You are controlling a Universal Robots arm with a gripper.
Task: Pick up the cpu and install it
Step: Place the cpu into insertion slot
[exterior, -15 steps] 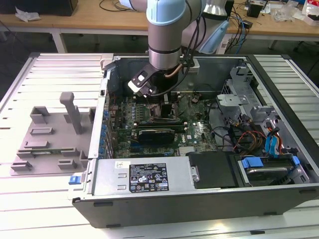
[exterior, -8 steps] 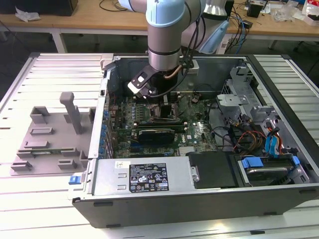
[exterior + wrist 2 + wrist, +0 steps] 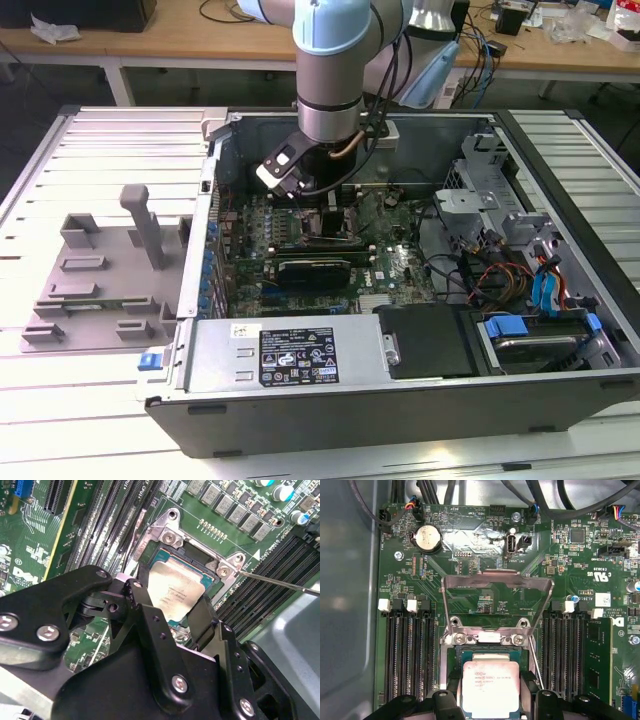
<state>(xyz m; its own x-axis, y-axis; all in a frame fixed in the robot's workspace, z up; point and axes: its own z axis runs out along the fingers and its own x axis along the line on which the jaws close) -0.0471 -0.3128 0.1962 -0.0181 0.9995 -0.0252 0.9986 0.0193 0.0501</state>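
Observation:
The cpu (image 3: pixel 172 592) (image 3: pixel 490 690) is a pale silver square chip. It sits between the black fingers (image 3: pixel 142 612) of my gripper (image 3: pixel 172 597) (image 3: pixel 490 685), which is shut on its two opposite edges. It hangs level right over the open socket (image 3: pixel 167 555) (image 3: pixel 485 652) on the green motherboard, and I cannot tell whether it rests in it. The socket's metal bracket (image 3: pixel 497 597) is tipped up and open, with the thin lever rod (image 3: pixel 280 582) swung out to the side. In the exterior view my gripper (image 3: pixel 320 205) reaches down into the open computer case (image 3: pixel 400 400).
Black memory slots (image 3: pixel 410 655) (image 3: pixel 565 655) flank the socket on both sides. A long black card (image 3: pixel 315 268) lies just in front of the gripper. Cables and a drive cage (image 3: pixel 480 190) fill the exterior view's right. A grey fixture (image 3: pixel 100 270) sits outside the case on the slatted table.

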